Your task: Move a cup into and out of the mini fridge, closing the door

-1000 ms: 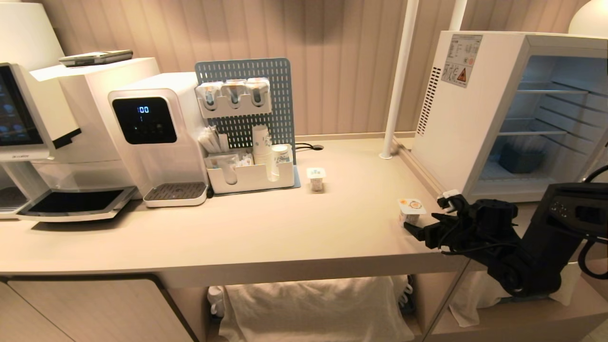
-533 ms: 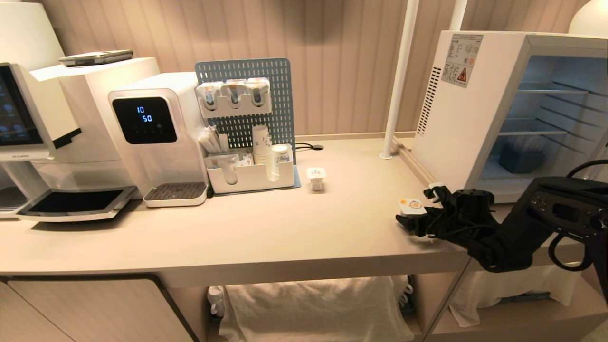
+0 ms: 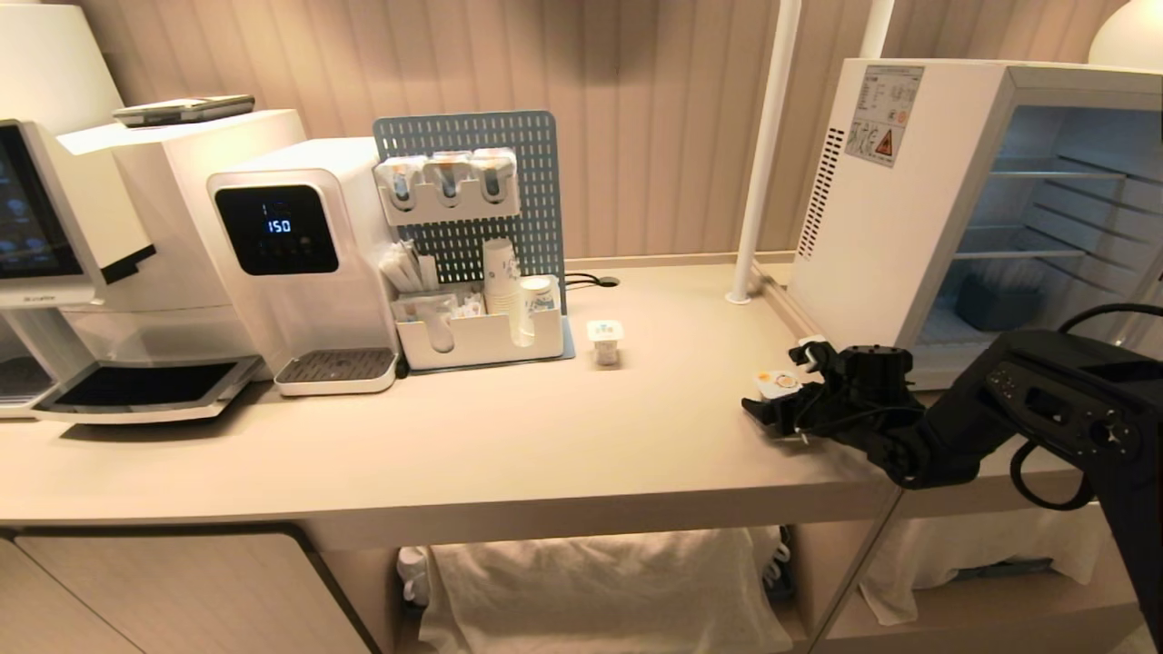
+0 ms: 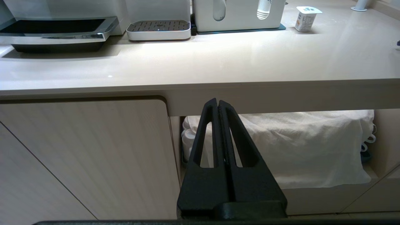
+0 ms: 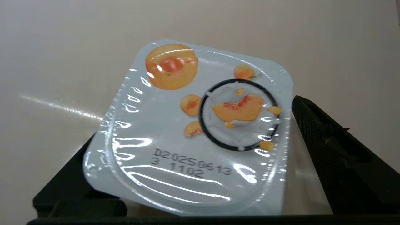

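A small white cup (image 3: pixel 778 382) with a peach-printed foil lid stands near the counter's right front edge, just left of the mini fridge (image 3: pixel 886 227). My right gripper (image 3: pixel 780 386) is open, and its black fingers straddle the cup from the right. In the right wrist view the lid (image 5: pixel 200 125) fills the space between the fingers (image 5: pixel 325 147), with a gap on one side. The fridge stands open, showing its wire shelves; its door is out of view. My left gripper (image 4: pixel 218 104) is shut and empty, parked below the counter edge.
A second white cup (image 3: pixel 605 341) stands mid-counter beside a white organiser (image 3: pixel 482 338) with paper cups and a blue pegboard. A water dispenser (image 3: pixel 300 263) and a coffee machine (image 3: pixel 54 254) stand at the left. A white pole (image 3: pixel 759 182) rises beside the fridge. White cloth lies under the counter.
My right arm has reached left and farther over the counter, bringing its open fingers from beside the cup to either side of it. The cup now sits slightly farther back.
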You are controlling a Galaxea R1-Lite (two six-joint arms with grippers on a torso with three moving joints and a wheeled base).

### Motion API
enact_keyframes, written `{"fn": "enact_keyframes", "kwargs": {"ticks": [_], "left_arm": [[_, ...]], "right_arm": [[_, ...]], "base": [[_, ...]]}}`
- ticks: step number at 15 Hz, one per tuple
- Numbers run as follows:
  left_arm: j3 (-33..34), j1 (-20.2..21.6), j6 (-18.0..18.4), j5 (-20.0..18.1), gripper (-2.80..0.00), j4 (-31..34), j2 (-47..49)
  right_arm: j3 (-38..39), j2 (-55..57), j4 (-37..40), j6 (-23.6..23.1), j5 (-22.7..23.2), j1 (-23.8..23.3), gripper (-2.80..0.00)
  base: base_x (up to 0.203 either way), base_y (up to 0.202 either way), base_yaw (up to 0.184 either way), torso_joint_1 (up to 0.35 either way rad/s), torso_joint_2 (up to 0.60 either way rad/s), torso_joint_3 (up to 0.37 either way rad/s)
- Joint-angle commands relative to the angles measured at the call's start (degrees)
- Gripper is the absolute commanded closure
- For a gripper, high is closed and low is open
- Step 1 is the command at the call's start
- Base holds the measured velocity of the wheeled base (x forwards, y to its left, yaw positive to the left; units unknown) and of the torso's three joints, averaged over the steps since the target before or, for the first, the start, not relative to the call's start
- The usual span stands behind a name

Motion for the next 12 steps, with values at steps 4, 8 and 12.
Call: {"fn": "enact_keyframes", "kwargs": {"ticks": [4, 8, 12], "left_arm": [[0.0, 0.0, 0.0, 0.0, 0.0, 0.0, 0.1], [0.0, 0.0, 0.0, 0.0, 0.0, 0.0, 0.1], [0.1, 0.0, -0.1, 0.0, 0.0, -0.1, 0.1]], "right_arm": [[-2.5, 0.3, 2.6, 0.1, 0.1, 2.2, 0.0], [3.6, -4.3, 1.4, 0.3, 0.2, 2.0, 0.0], [21.6, -19.6, -4.0, 1.0, 0.5, 0.8, 0.0]], "base": [[0.0, 0.0, 0.0, 0.0, 0.0, 0.0], [0.0, 0.0, 0.0, 0.0, 0.0, 0.0], [0.0, 0.0, 0.0, 0.0, 0.0, 0.0]]}}
